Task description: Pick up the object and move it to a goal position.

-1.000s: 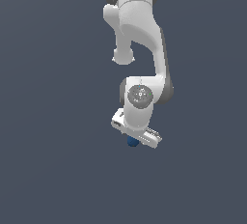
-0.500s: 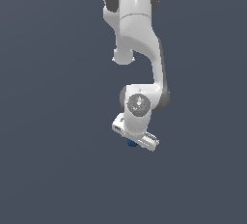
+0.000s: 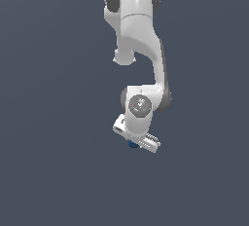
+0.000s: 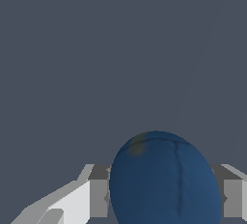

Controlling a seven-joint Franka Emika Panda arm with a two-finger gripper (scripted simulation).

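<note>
The dark blue ball (image 4: 166, 179) fills the space between my two fingers in the wrist view, with a grey finger pad (image 4: 99, 198) pressed at each side. In the exterior view only a small blue part of the ball (image 3: 132, 144) shows under the white hand. My gripper (image 3: 133, 143) is shut on the ball, which still rests on the plain grey ground. The white arm reaches down from the top of the exterior view.
A flat, plain grey surface (image 3: 53, 122) lies all around. No other object shows in either view.
The arm has barely changed its pose in the exterior view. The hand has shifted only slightly downward.
</note>
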